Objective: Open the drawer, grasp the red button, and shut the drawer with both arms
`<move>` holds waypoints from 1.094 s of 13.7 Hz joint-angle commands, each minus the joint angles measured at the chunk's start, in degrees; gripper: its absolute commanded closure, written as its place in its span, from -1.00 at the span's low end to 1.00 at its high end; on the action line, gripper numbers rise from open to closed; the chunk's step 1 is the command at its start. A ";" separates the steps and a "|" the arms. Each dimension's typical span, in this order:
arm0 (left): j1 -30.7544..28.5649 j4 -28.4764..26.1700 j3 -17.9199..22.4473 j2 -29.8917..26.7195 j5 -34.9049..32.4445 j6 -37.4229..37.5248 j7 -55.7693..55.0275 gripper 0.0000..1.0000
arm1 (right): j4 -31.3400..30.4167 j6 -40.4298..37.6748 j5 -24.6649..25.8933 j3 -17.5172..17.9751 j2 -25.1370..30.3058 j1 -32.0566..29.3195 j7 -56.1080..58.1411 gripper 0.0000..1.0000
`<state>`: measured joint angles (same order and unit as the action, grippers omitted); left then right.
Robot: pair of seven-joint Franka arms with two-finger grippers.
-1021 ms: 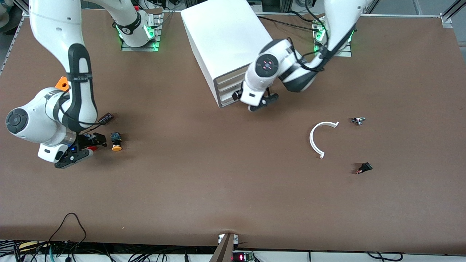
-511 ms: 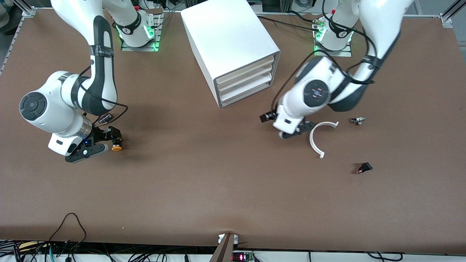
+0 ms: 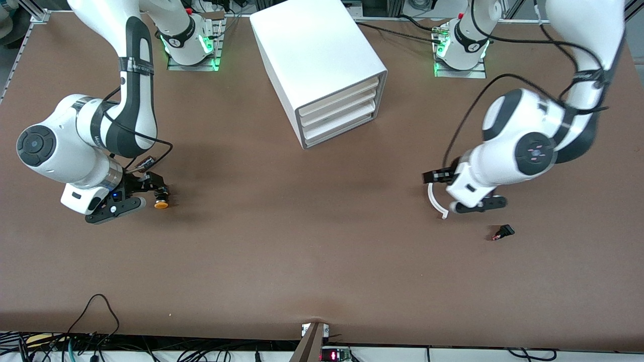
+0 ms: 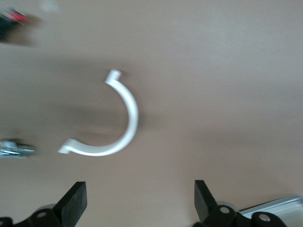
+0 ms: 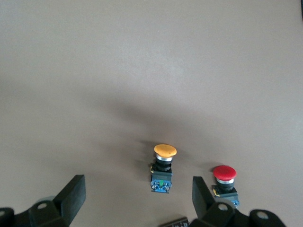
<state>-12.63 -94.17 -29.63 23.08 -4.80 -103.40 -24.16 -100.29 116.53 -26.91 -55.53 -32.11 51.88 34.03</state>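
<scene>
The white drawer cabinet stands at the middle of the table, farther from the front camera, with its three drawers shut. In the right wrist view the red-capped button lies on the table just outside one finger. The orange-yellow button lies just ahead of the gap between the jaws. My right gripper is open and high over the table at the right arm's end, holding nothing. The hand hides the red button in the front view. My left gripper is open and empty above a white curved piece.
The orange-yellow button shows beside the right hand, with a small dark board just farther from the front camera. The white curved piece lies under the left hand. A small black part lies nearer the front camera, and a metal bit is close by.
The left arm has swung away from the cabinet front toward its own end of the table, now over the white curved piece. The right hand shifted slightly beside the buttons.
</scene>
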 commanded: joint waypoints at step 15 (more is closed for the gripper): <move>12.63 -9.80 32.53 -30.01 3.93 12.70 26.18 -1.00 | 1.67 -23.36 27.09 47.18 35.62 -40.37 -12.58 -1.00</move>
<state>-0.93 -101.94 2.21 -4.12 0.44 -91.01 0.68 -99.13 94.39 -0.77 -9.08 2.60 12.65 20.39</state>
